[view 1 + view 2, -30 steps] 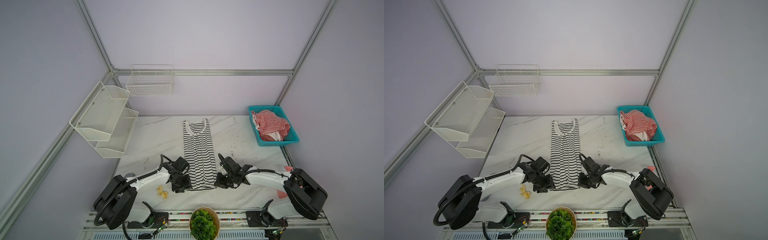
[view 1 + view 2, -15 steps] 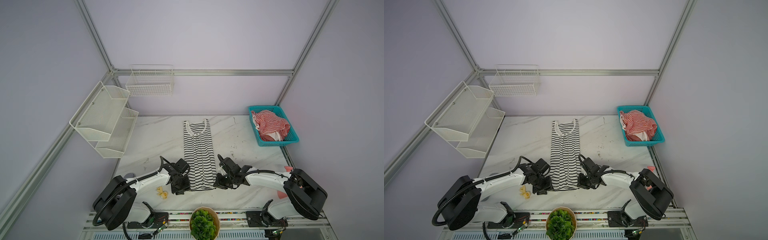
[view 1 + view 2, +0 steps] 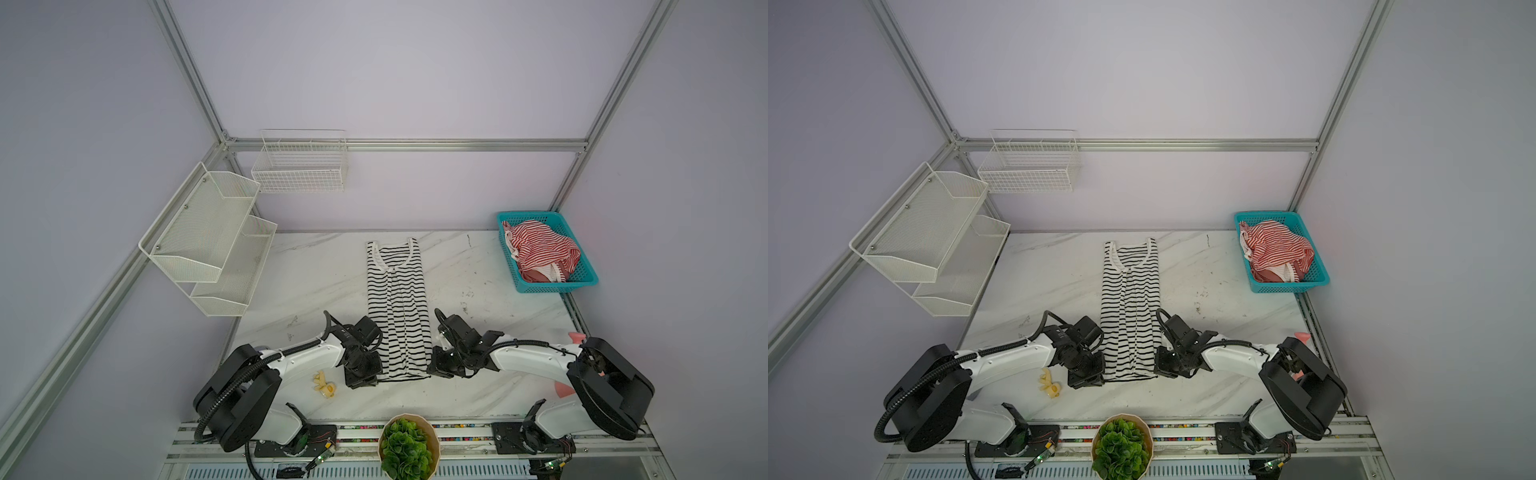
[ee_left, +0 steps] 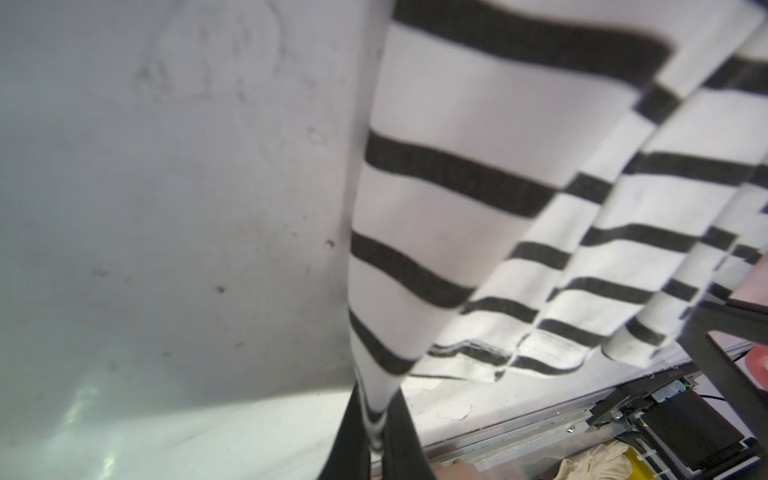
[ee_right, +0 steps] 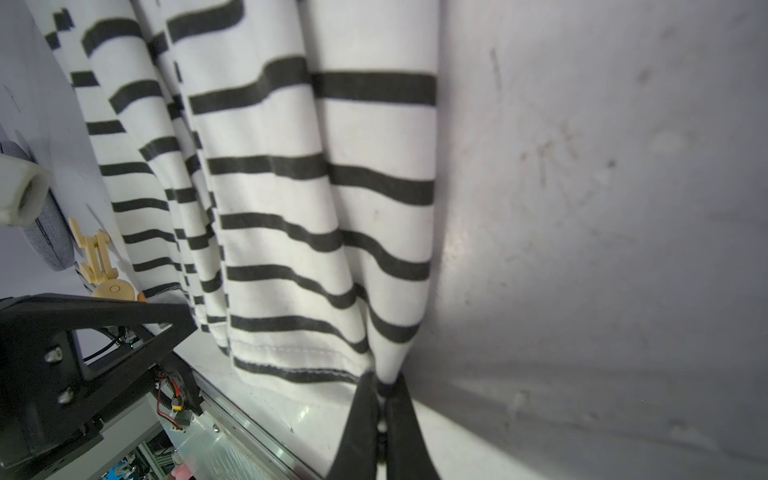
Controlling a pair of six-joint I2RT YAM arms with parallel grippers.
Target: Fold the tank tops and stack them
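To raise its hem evenly for folding, pinching both bottom corners of black-and-white tank top [image 3: 397,307], lower centre, with left tool [image 4: 376,419] and right tool [image 5: 382,395].

A robot lab cell: aluminium frame [image 3: 405,144] at twelve o'clock, bare walls [image 3: 415,62], arms [image 3: 307,363] bolted to a rail [image 3: 465,434] at six.

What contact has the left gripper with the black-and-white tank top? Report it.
Touching. In the left wrist view the left gripper has its fingers shut on the black-and-white tank top at a hem corner.
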